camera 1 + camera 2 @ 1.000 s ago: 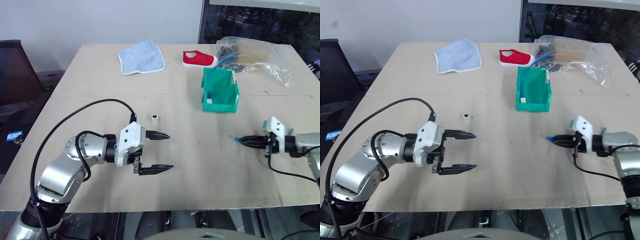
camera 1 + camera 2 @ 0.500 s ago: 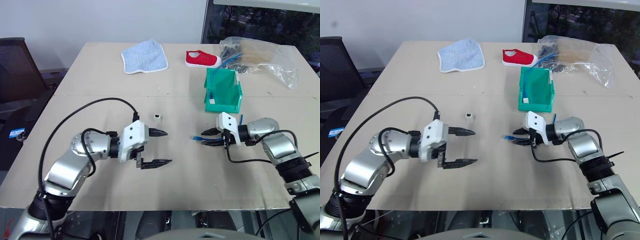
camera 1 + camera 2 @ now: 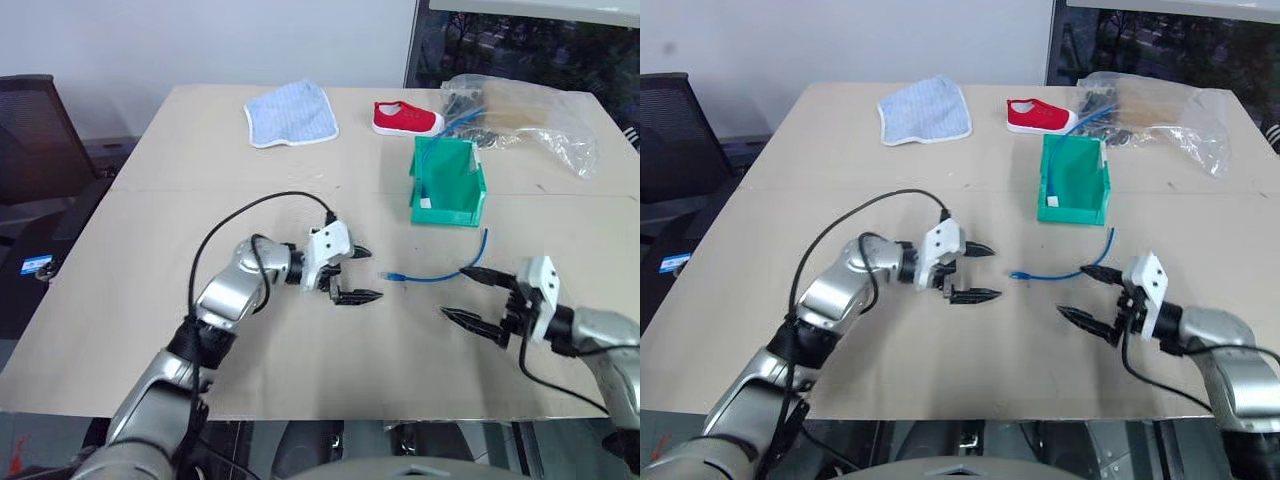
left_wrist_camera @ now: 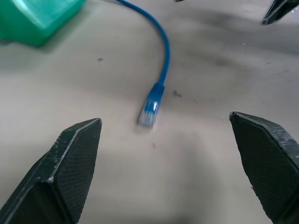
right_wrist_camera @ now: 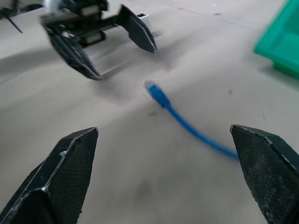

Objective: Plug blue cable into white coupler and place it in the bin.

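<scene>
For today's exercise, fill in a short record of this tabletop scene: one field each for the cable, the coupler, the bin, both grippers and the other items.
Blue cable: lies loose on the table, one plug toward the left gripper
White coupler: on the table behind the left gripper
Bin: green, upright, beyond the cable
Left gripper: open, facing the cable plug
Right gripper: open, holds nothing
Other items: striped cloth, red shoe, clear plastic bag
</scene>
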Controlling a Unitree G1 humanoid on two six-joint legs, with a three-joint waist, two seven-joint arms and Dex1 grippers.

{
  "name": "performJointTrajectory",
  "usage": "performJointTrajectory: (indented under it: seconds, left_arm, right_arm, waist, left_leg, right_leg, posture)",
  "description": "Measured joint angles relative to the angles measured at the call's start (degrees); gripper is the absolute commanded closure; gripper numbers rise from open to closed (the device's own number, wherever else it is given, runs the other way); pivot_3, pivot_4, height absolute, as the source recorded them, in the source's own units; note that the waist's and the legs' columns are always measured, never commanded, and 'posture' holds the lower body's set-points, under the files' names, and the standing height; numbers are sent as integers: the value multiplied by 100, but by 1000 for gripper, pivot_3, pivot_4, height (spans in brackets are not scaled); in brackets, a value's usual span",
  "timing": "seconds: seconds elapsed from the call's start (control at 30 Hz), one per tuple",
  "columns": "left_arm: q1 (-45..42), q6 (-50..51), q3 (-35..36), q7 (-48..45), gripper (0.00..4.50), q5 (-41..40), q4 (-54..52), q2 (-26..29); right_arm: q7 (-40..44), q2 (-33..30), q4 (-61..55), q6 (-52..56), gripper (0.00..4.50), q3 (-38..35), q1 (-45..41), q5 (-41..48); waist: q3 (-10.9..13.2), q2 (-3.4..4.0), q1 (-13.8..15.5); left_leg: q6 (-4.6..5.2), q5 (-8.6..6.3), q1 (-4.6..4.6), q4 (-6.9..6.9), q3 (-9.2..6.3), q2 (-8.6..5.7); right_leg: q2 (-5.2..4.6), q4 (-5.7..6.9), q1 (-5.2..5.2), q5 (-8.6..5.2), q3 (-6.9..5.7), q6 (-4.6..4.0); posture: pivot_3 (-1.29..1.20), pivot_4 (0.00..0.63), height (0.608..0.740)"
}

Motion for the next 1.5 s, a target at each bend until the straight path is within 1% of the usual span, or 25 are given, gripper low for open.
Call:
performJointTrajectory:
  seconds: [0.1, 0.2, 0.27, 0.33, 0.4, 0.43, 0.47, 0.5, 0.53, 0.67, 0.7, 0.77, 0.83, 0.93, 1.03, 1.17, 1.27, 1.3, 1.33, 1.37, 1.47, 1.5]
  left_arm:
    - [-299, -442, -239, -252, 0, 300, 609, -208]
    - [-502, -732, -353, -421, 778, 488, 1013, -342]
    - [-624, -882, -390, -502, 1599, 587, 1223, -409]
    - [-704, -1059, -393, -520, 2196, 677, 1438, -451]
    - [-825, -1214, -387, -514, 3060, 780, 1663, -547]
    - [-867, -1297, -385, -548, 3540, 830, 1753, -575]
    - [-882, -1346, -381, -589, 4115, 848, 1793, -586]
    - [-885, -1375, -373, -606, 4384, 858, 1808, -592]
    - [-889, -1424, -361, -628, 4465, 866, 1831, -609]
    - [-887, -1433, -317, -656, 4465, 867, 1868, -663]
    - [-846, -1241, -219, -658, 4465, 757, 1841, -774]
    - [-706, -576, 66, -644, 4465, 340, 1675, -1023]
    - [-618, 139, 239, -640, 4465, -111, 1325, -1195]
    - [-572, 1410, 693, -553, 4465, -937, 595, -1301]
    - [-555, 2410, 990, -453, 4465, -1576, 31, -1308]
    - [-517, 3216, 1123, -351, 4465, -2119, -317, -1312]
    - [-508, 3457, 1200, -306, 4465, -2300, -430, -1266]
    - [-502, 3508, 1199, -280, 4500, -2346, -449, -1242]
    - [-501, 3526, 1199, -265, 4500, -2354, -453, -1242]
    - [-501, 3556, 1199, -254, 4500, -2386, -455, -1240]
    - [-501, 3572, 1197, -228, 4500, -2401, -455, -1238]
    - [-501, 3571, 1197, -223, 4500, -2401, -455, -1234]
  right_arm:
    - [-197, 71, -241, -58, 22, -25, 242, 19]
    - [-375, 142, -321, -115, 0, -6, 328, 15]
    - [-479, 148, -326, -129, 0, -9, 352, 14]
    - [-552, 173, -342, -158, 0, -6, 380, 12]
    - [-619, 175, -380, -179, 0, 8, 425, 11]
    - [-651, 175, -437, -205, 0, 11, 456, 12]
    - [-678, 175, -460, -214, 0, 10, 490, 17]
    - [-690, 175, -468, -212, 0, 10, 515, 20]
    - [-700, 174, -481, -193, 0, 10, 573, 57]
    - [-749, 198, -637, 117, 0, 16, 770, 404]
    - [-914, 329, -758, 345, 0, -5, 815, 702]
    - [-1280, 630, -947, 857, 0, -7, 835, 1409]
    - [-1379, 627, -1009, 1166, 0, -14, 858, 1842]
    - [-1602, 681, -1064, 1520, 0, -62, 846, 2468]
    - [-1945, 845, -1067, 1690, 0, -128, 573, 2936]
    - [-2333, 1027, -1077, 1795, 0, -169, 38, 3488]
    - [-2517, 1075, -1078, 1878, 0, -169, -150, 3814]
    - [-2603, 1073, -1078, 1914, 410, -170, -202, 3941]
    - [-2621, 1072, -1078, 1927, 542, -170, -222, 3988]
    - [-2654, 1064, -1078, 1971, 866, -169, -263, 4075]
    - [-2732, 1032, -1080, 2035, 2227, -169, -324, 4291]
    - [-2742, 1014, -1081, 2044, 2473, -169, -324, 4356]
  waist:
    - [0, -1, 0]
    - [0, -1, 12]
    - [0, -2, 14]
    - [1, -2, 16]
    - [0, -4, 21]
    - [0, -4, 20]
    - [-1, -6, 18]
    - [-1, -6, 19]
    - [-1, -6, 21]
    - [-1, -6, 21]
    - [-2, -7, 21]
    - [-2, -7, 19]
    - [0, -10, 16]
    - [0, -11, 10]
    - [0, -9, -7]
    - [-1, -9, 4]
    - [-1, -9, 21]
    - [0, -9, 18]
    - [0, -9, 17]
    - [0, -9, 15]
    - [0, -9, 15]
    - [0, -9, 14]
  left_leg:
    - [20, -12, 2, 0, -6, 2]
    - [22, -13, -1, 1, -8, 2]
    - [22, -13, -2, 1, -7, 2]
    - [22, -13, -3, 2, -8, 2]
    - [23, -14, -4, 2, -10, 2]
    - [24, -14, -3, 2, -9, 2]
    - [24, -14, -3, 2, -10, 2]
    - [24, -14, -3, 2, -11, 2]
    - [24, -14, -3, 2, -11, 3]
    - [24, -14, -4, 2, -12, 3]
    - [24, -14, -4, 2, -14, 5]
    - [24, -14, -7, 4, -17, 7]
    - [26, -15, -9, 7, -18, 5]
    - [26, -15, -6, 7, -20, 5]
    - [26, -15, -3, 6, -20, 6]
    - [25, -15, -2, 6, -21, 5]
    - [24, -14, -5, 6, -23, 2]
    - [24, -14, -6, 6, -22, 1]
    - [25, -14, -6, 6, -22, 1]
    - [25, -14, -6, 6, -21, 1]
    - [25, -14, -5, 6, -21, 1]
    - [25, -14, -5, 6, -21, 1]
  right_leg:
    - [7, 2, 0, 0, -2, 0]
    - [6, 2, -1, -1, -4, -1]
    - [5, 0, -1, -1, -2, 0]
    - [5, -1, -1, -1, -3, 0]
    - [4, -1, -1, -1, -5, 0]
    - [3, -1, -1, -1, -4, 0]
    - [4, -1, -1, -1, -5, 0]
    - [3, -1, -1, -1, -5, 0]
    - [3, -1, -1, -1, -5, 0]
    - [2, -1, -1, -1, -5, 0]
    - [2, -1, -1, -1, -6, 0]
    - [-2, 1, -1, 0, -9, -1]
    - [-8, 1, -1, 0, -9, -1]
    - [-8, 2, 0, 0, -6, -1]
    - [-2, 8, -1, 0, -4, -1]
    - [-2, 10, 0, 0, -5, -1]
    - [-3, 9, 0, 0, -6, -1]
    - [-3, 8, 0, 0, -6, -1]
    - [-3, 7, 0, 0, -6, -1]
    - [-3, 7, 0, 0, -5, -1]
    - [-2, 8, 0, 0, -6, -1]
    - [-2, 8, 0, 0, -5, -1]
  posture:
    - [0, 150, 740]
    - [0, 150, 740]
    - [0, 150, 740]
    - [0, 150, 740]
    - [0, 150, 740]
    - [0, 150, 740]
    - [0, 150, 740]
    - [0, 150, 740]
    - [0, 150, 740]
    - [0, 150, 740]
    - [0, 150, 740]
    - [0, 150, 740]
    - [0, 150, 740]
    - [0, 150, 740]
    - [0, 150, 740]
    - [0, 150, 740]
    - [0, 150, 740]
    - [0, 150, 740]
    - [0, 150, 740]
    - [0, 150, 740]
    - [0, 150, 740]
    - [0, 150, 740]
